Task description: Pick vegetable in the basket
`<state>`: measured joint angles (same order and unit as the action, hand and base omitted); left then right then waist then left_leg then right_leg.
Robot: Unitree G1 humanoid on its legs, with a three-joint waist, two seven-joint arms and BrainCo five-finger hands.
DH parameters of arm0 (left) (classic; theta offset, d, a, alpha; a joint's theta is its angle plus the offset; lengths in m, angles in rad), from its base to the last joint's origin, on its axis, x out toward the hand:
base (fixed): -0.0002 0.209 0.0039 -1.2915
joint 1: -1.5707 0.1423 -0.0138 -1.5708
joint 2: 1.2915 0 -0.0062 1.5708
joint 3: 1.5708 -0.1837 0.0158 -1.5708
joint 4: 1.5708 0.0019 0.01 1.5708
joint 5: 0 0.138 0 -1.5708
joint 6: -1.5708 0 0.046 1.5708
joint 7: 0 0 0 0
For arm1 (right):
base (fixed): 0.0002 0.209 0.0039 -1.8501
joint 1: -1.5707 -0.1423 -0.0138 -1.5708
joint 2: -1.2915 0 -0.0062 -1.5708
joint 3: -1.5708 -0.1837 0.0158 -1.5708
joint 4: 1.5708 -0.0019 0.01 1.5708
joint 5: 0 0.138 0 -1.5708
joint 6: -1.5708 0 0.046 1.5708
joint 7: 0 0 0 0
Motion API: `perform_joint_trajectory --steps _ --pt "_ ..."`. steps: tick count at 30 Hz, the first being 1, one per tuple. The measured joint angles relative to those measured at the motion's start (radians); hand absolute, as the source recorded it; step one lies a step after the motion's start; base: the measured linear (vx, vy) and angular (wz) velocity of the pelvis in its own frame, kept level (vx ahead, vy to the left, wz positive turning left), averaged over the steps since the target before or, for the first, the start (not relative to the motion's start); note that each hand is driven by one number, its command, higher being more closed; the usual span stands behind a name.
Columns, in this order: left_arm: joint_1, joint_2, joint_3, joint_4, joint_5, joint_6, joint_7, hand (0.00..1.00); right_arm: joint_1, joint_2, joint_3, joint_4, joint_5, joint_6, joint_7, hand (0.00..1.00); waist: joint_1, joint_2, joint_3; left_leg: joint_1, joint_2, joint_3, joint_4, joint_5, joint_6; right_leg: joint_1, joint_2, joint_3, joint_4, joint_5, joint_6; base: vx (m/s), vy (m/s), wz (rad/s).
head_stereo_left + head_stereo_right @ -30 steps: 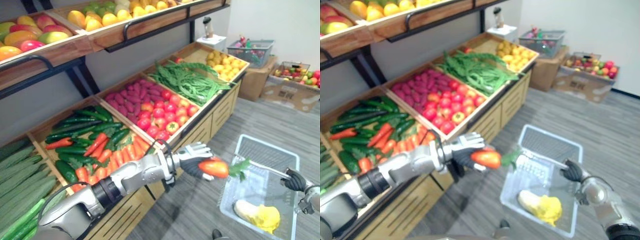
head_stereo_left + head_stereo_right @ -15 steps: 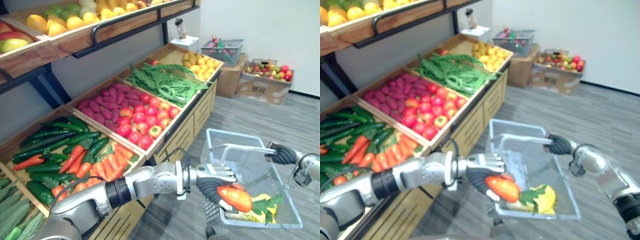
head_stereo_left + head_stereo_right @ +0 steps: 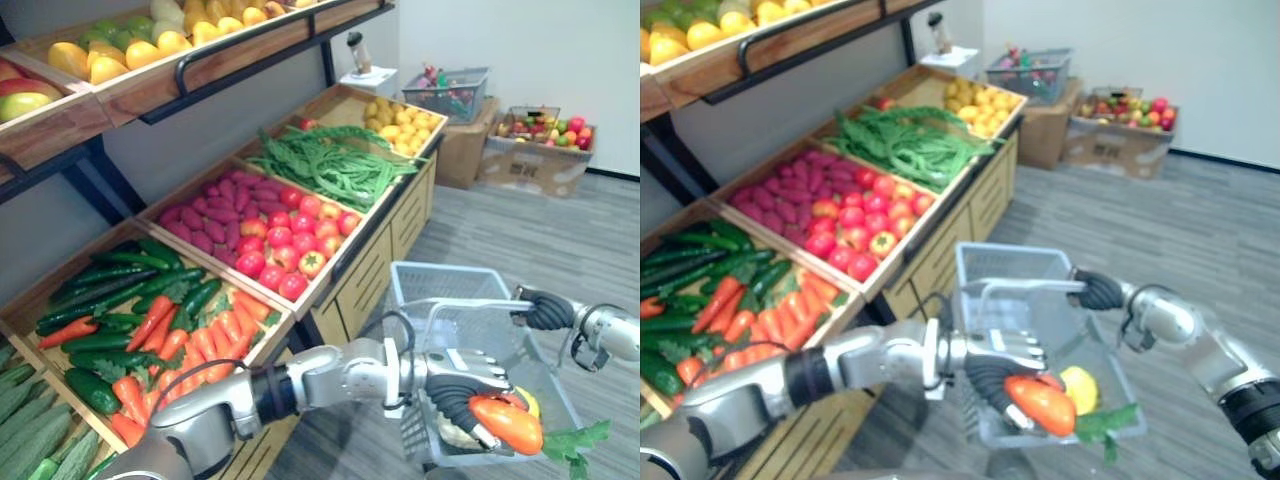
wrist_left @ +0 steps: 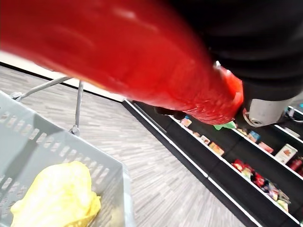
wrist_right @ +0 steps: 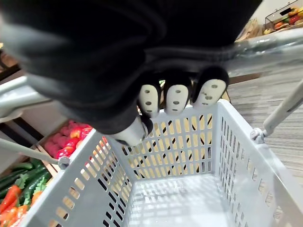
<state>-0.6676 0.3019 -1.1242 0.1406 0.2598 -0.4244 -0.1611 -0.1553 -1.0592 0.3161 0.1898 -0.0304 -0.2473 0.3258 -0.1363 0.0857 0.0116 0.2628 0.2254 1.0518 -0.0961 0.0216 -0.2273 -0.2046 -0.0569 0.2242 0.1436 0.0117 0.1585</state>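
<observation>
Grasping the carrot [image 3: 508,424] over the basket's [image 3: 437,268] near rim, the left hand [image 3: 455,385] should be carrying it further in before letting go, while the right hand [image 3: 545,310] is gripping the handle [image 3: 470,303].

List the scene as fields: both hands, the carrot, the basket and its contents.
left hand: fingers curled round the carrot
carrot: held above the near end of the basket, leaves by its rim, not yet released
right hand: curled round the basket handle, holding the basket up
basket contents: one yellow vegetable
</observation>
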Motion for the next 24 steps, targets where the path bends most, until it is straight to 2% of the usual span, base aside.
perform_joint_trajectory --steps 5,7,12,18,19,24 --pt "0.039 -0.160 0.075 0.227 0.113 0.054 0.031 1.00 -0.001 0.086 0.007 -0.021 0.000 0.027 0.010 1.00 -0.010 -0.010 0.007 0.000 -0.003 -0.005 -0.005 0.001 0.002 -0.001 -0.007 -0.008 -0.001 -0.007 -0.007 -0.02 0.043 0.04" --pt "0.039 -0.192 0.101 0.302 0.156 0.075 0.046 1.00 -0.011 0.121 0.008 -0.022 0.000 0.031 0.012 1.00 -0.013 -0.019 0.013 0.000 -0.004 -0.008 -0.004 0.001 0.002 0.000 -0.009 -0.009 -0.002 -0.007 -0.007 -0.01 0.053 0.03" --pt "0.039 -0.242 0.132 0.441 0.237 0.110 0.076 1.00 -0.061 0.173 0.040 -0.022 0.002 0.057 0.011 1.00 -0.025 -0.039 0.026 0.002 -0.005 -0.002 0.000 0.001 0.001 -0.001 -0.007 -0.004 -0.005 -0.006 -0.007 -0.02 0.025 -0.03" --pt "0.039 -0.269 0.158 0.535 0.313 0.131 0.082 1.00 -0.083 0.175 0.057 -0.022 0.010 0.061 0.011 1.00 -0.029 -0.042 0.030 0.003 -0.002 0.006 0.000 0.000 0.000 -0.002 -0.001 0.003 -0.010 -0.006 -0.007 -0.01 0.007 -0.04" --pt "0.039 -0.269 0.159 0.554 0.322 0.132 0.082 0.00 -0.086 0.175 0.057 -0.022 0.010 0.062 0.011 1.00 -0.030 -0.042 0.032 0.003 -0.002 0.005 0.000 0.000 -0.001 -0.002 0.000 0.003 -0.010 -0.006 -0.007 0.00 0.000 -0.03" --pt "0.038 -0.270 0.160 0.585 0.354 0.145 0.081 0.00 -0.090 0.175 0.058 -0.019 0.010 0.065 0.011 1.00 -0.031 -0.040 0.049 0.003 -0.001 0.004 0.000 -0.001 -0.001 -0.002 0.001 0.004 -0.011 -0.006 -0.007 0.00 0.000 0.00"
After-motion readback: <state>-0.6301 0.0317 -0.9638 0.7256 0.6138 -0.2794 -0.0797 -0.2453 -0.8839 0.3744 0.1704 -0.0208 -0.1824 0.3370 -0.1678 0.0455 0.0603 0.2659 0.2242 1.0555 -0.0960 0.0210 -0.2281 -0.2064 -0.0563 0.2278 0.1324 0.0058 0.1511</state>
